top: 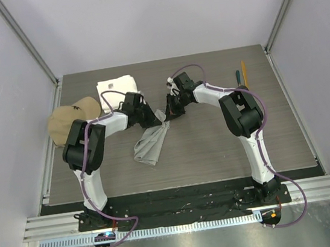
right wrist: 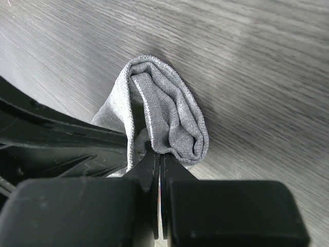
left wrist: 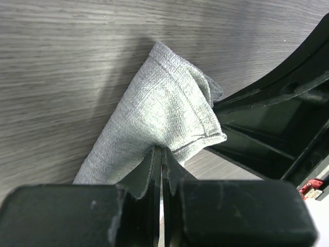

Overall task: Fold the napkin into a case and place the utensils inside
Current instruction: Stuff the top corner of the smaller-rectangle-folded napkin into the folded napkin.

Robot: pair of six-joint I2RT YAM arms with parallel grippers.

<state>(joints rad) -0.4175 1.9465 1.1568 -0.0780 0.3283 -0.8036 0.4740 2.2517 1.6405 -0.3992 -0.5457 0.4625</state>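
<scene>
The light-grey napkin hangs bunched between my two grippers near the table's middle, its lower part trailing on the wood. My left gripper is shut on one end of the napkin. My right gripper is shut on the same end, a folded bunch of the napkin. The two grippers sit close together, almost touching. Two utensils, a dark teal-handled one and an orange-yellow stick, lie at the far right of the table. The wooden-bowled utensil is not in view.
A thick white towel lies at the back left, partly under the left arm. A tan cap sits at the left edge. The dark wood table has grey walls on three sides.
</scene>
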